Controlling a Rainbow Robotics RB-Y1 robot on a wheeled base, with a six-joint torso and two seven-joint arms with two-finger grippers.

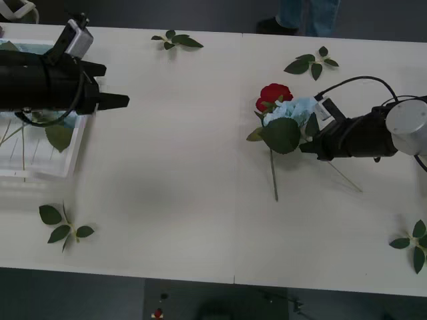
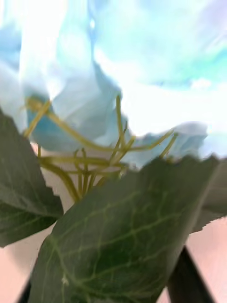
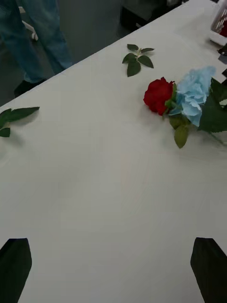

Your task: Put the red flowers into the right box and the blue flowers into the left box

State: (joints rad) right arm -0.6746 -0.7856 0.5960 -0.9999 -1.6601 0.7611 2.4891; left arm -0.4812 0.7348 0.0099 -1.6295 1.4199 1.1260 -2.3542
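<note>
A red flower [image 1: 274, 93] [image 3: 158, 94] and a blue flower [image 1: 291, 111] [image 3: 194, 94] lie head to head on the white table, right of centre, with their stems [image 1: 273, 177] running toward me. My right gripper [image 1: 308, 143] [image 2: 106, 289] is closing on the blue flower [image 2: 94, 109], and one of its large green leaves [image 2: 127, 236] lies between the black fingers [image 2: 189, 277]. At the table's left end my left gripper [image 1: 120, 101] [image 3: 113, 270] hangs open over the edge of the left box [image 1: 47, 170], which holds leaves and stems. The right box is only partly in view.
Flowerless leaf sprigs lie at the back centre [image 1: 177, 40], back right [image 1: 312, 63], front left [image 1: 63, 227] and front right [image 1: 413, 243]. A person's legs [image 3: 40, 38] stand beyond the far table edge. A broad bare stretch of table [image 1: 180, 167] separates the two arms.
</note>
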